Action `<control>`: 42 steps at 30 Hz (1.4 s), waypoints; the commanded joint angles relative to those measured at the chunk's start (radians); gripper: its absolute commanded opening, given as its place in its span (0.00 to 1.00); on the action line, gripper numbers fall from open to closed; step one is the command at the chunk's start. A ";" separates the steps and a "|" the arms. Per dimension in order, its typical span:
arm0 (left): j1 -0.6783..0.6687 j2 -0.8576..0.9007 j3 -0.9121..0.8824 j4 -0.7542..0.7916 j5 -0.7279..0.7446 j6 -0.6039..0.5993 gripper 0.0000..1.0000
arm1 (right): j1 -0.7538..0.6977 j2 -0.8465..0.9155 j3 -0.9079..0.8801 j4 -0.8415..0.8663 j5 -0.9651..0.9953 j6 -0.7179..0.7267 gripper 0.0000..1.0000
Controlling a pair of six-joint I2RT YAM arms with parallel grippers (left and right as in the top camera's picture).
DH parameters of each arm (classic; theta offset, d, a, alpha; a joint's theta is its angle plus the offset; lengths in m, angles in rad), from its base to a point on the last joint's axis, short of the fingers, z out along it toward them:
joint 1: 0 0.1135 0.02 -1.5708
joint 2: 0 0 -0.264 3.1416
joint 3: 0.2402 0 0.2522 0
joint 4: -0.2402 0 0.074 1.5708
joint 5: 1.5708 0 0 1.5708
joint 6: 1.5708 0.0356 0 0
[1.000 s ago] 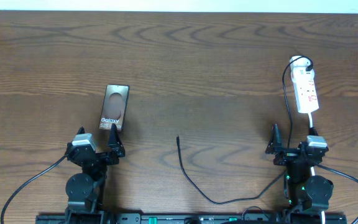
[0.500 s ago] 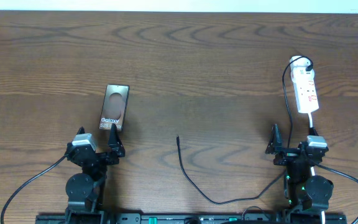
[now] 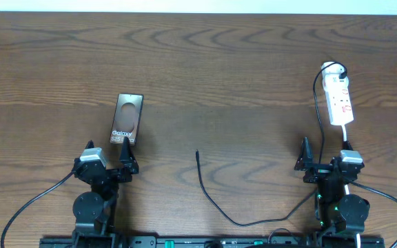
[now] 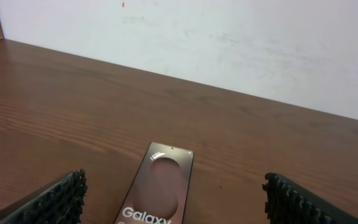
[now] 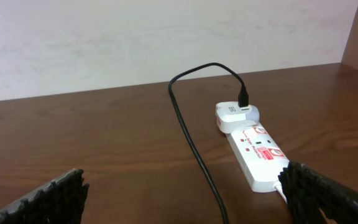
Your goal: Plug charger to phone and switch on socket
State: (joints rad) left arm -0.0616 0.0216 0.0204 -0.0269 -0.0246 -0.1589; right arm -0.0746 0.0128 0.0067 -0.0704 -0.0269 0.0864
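Charger sat in the socket, its cable's near end loose on the bench, plug tip mid-bench, in nothing, well apart from phone at left and socket at far right. Phone flat, face up, just ahead of left jaws, which stood spread wide and empty. Right jaws also spread, holding nothing, socket ahead of them. No change against the earlier overhead frames: cable, phone, socket and both arms sat in the same spots. Judged: task not started, tip pickup likely first, switch not yet pressed.
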 commanded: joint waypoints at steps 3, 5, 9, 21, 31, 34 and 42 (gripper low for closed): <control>0.004 0.002 -0.016 -0.044 -0.009 0.009 0.89 | -0.003 0.000 -0.001 -0.004 -0.006 -0.013 0.99; 0.004 0.002 -0.016 -0.044 -0.009 0.009 0.89 | -0.003 0.000 -0.001 -0.004 -0.006 -0.013 0.99; 0.004 0.002 -0.016 -0.044 -0.009 0.009 0.90 | -0.003 0.000 -0.001 -0.004 -0.006 -0.013 0.99; 0.004 0.002 -0.016 -0.044 -0.009 0.009 0.89 | -0.003 0.000 -0.001 -0.004 -0.006 -0.013 0.99; 0.004 0.002 -0.016 -0.039 -0.012 0.009 0.89 | -0.003 0.000 -0.001 -0.004 -0.006 -0.013 1.00; 0.005 0.002 -0.013 -0.034 -0.009 0.009 0.90 | -0.003 0.000 -0.001 -0.004 -0.006 -0.013 0.99; 0.005 0.005 0.076 -0.019 -0.009 0.045 0.89 | -0.003 0.000 -0.001 -0.004 -0.006 -0.013 0.99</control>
State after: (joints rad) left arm -0.0616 0.0219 0.0338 -0.0414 -0.0261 -0.1551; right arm -0.0746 0.0128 0.0067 -0.0704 -0.0269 0.0864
